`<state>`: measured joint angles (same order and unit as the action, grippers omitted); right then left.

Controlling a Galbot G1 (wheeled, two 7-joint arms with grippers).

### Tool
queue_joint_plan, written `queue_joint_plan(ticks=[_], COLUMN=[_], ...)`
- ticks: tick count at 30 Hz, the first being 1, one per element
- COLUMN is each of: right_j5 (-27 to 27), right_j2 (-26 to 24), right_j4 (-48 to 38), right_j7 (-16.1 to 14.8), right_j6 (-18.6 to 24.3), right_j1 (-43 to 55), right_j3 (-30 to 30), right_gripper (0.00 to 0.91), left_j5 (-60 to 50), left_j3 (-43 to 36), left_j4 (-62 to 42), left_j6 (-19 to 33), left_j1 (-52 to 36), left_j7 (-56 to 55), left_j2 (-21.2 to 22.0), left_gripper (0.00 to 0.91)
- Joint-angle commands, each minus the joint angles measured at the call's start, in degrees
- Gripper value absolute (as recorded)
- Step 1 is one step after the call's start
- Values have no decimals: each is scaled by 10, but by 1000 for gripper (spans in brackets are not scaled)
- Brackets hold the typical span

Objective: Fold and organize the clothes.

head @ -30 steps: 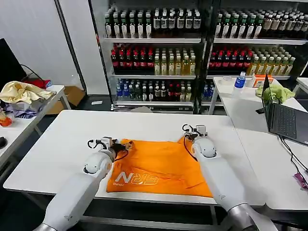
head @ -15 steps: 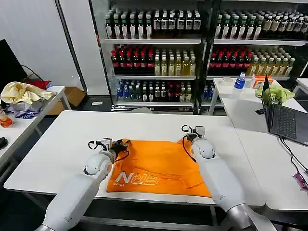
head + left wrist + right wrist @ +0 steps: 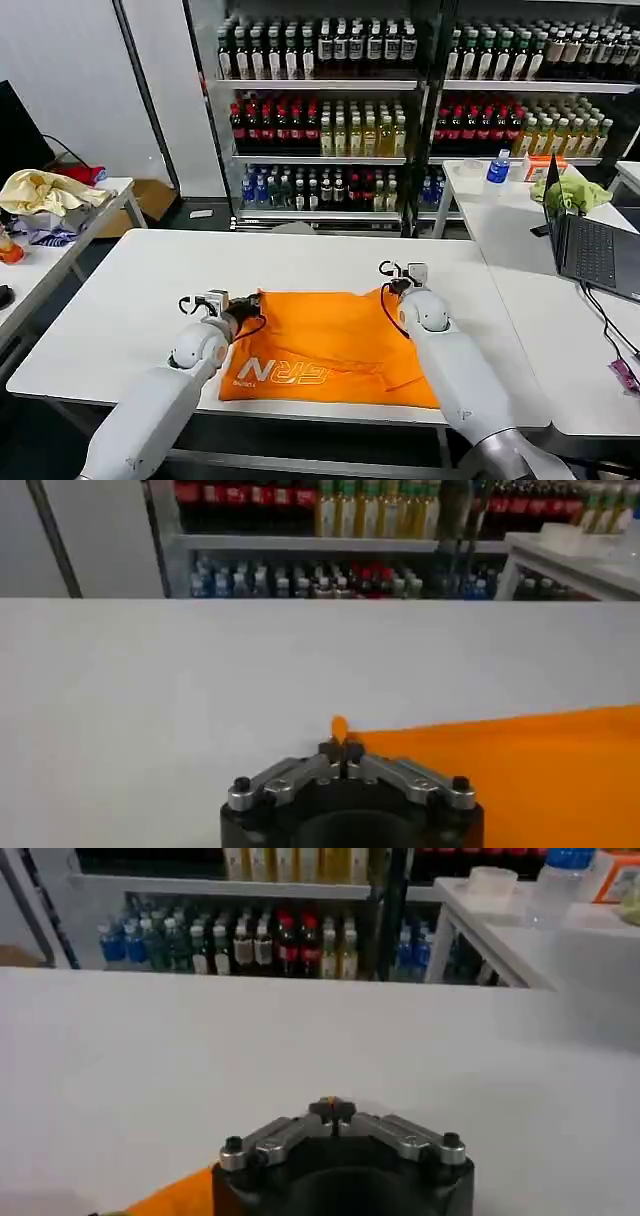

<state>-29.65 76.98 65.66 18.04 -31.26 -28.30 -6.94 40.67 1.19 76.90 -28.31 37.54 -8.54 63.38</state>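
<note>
T-shirt (image 3: 330, 345), orange with white lettering at its near edge, is spread flat on the white table (image 3: 130, 300) toward 6 o'clock. Its far corner at 9 o'clock is pinched by the left gripper (image 3: 243, 305), fingers closed on cloth. The corner at 3 o'clock is clamped likewise by the right gripper (image 3: 384, 287).

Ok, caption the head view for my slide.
Both grippers, left and right, pinch the bright orange cotton T-shirt's far corners.

L hand (image 3: 341, 748) pinched closed, R hand (image 3: 333, 1110) pinched closed, both arms stretched fwd, low
</note>
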Motion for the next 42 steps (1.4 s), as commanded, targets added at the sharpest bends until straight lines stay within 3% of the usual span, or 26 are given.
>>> queue_joint_plan(ticks=[1, 16, 24, 33, 42], right_j5=[-13, -40, -46, -49, -30], right_j2=[-26, -107, -145, -166, -155], right_j4=[111, 346, 429, 495, 502], right_j7=[3, 17, 17, 15, 13], right_j6=[14, -9, -12, -14, -14], right_j1=[-22, -153, -237, -338, -396], right_j3=[-2, -41, -83, -125, -143], right_gripper=[0, 0, 0, 0, 0], left_j5=[14, 29, 23, -7, -15], left_j3=[24, 58, 73, 76, 88], left_j4=[61, 190, 256, 305, 302], left_j6=[9, -4, -2, 0, -13], left_j1=[19, 91, 153, 216, 248], left_j7=[-4, -5, -4, 1, 6], left_j2=[-21, -63, -89, -102, -104], left_gripper=[10, 10, 10, 10, 10])
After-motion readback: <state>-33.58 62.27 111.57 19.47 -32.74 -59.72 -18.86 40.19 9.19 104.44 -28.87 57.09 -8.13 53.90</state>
